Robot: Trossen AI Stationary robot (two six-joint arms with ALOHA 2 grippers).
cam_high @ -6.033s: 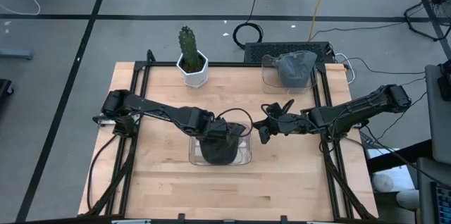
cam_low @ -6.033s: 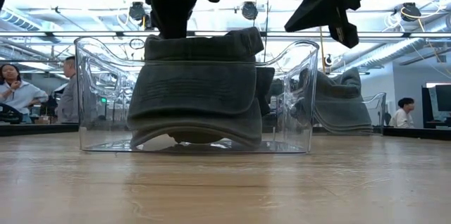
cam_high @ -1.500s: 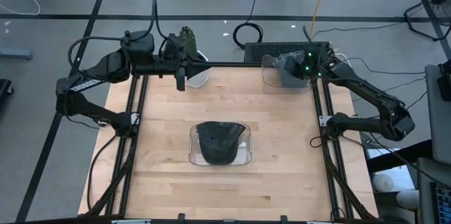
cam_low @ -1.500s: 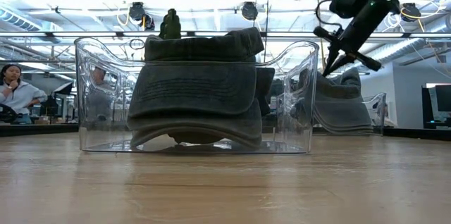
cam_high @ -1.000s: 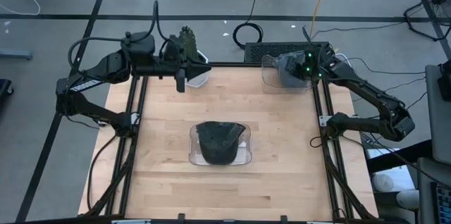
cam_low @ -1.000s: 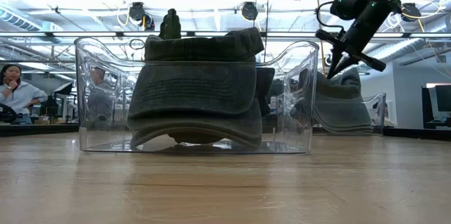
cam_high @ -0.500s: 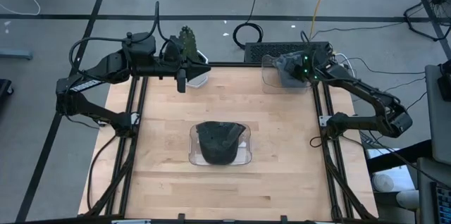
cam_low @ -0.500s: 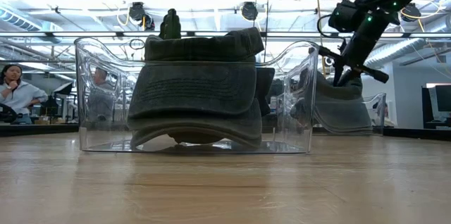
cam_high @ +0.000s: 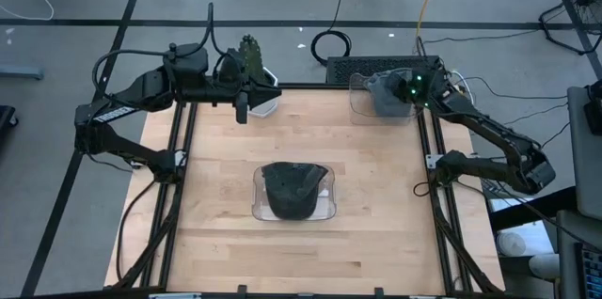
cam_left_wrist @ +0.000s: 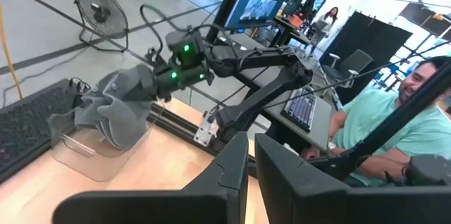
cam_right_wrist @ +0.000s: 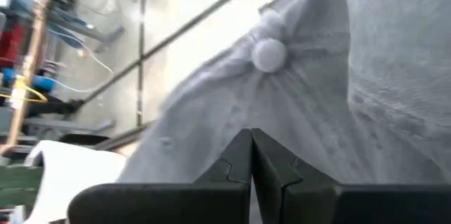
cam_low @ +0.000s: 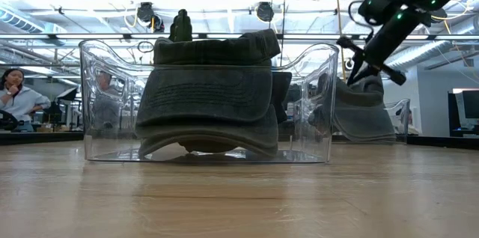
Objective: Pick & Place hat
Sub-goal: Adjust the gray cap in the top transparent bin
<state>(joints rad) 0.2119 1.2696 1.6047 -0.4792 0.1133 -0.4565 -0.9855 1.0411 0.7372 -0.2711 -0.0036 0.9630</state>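
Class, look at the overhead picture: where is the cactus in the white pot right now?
In the high view, the cactus in its white pot stands at the table's far left edge, beside the left gripper, diagonally behind the central clear bin.

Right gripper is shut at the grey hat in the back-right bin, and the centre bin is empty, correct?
Not quite. The centre bin holds a dark hat, as the high view shows. The right gripper is shut at the grey hat in the back-right bin.

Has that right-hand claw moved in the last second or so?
Yes. The right gripper has dipped slightly toward the grey hat in the far bin.
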